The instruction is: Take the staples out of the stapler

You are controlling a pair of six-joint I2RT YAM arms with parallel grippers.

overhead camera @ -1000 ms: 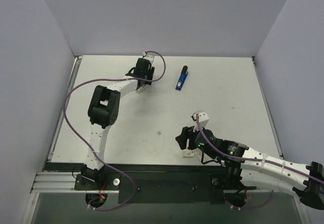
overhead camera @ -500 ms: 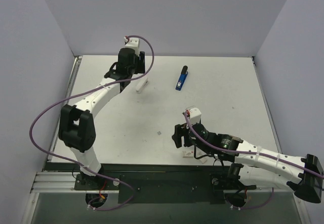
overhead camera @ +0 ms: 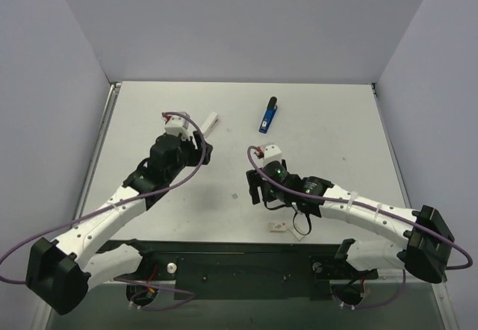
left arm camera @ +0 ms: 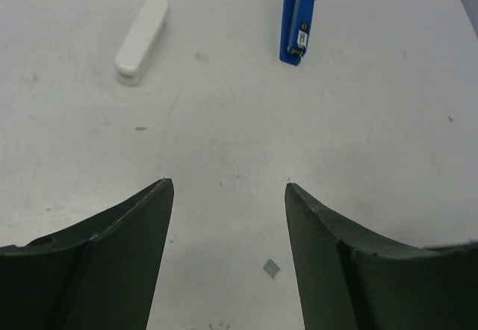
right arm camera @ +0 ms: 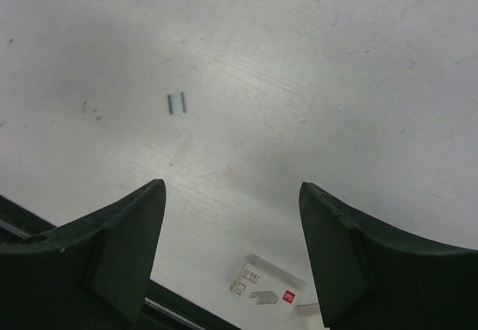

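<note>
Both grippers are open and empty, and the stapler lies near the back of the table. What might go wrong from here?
1. The left gripper and right gripper sit close together; if both reach for the blue stapler, they may collide.
2. A loose staple strip lies between them and may get swept away.
3. The small white box rests near the front edge of the table; a low sweep might knock it off.
</note>
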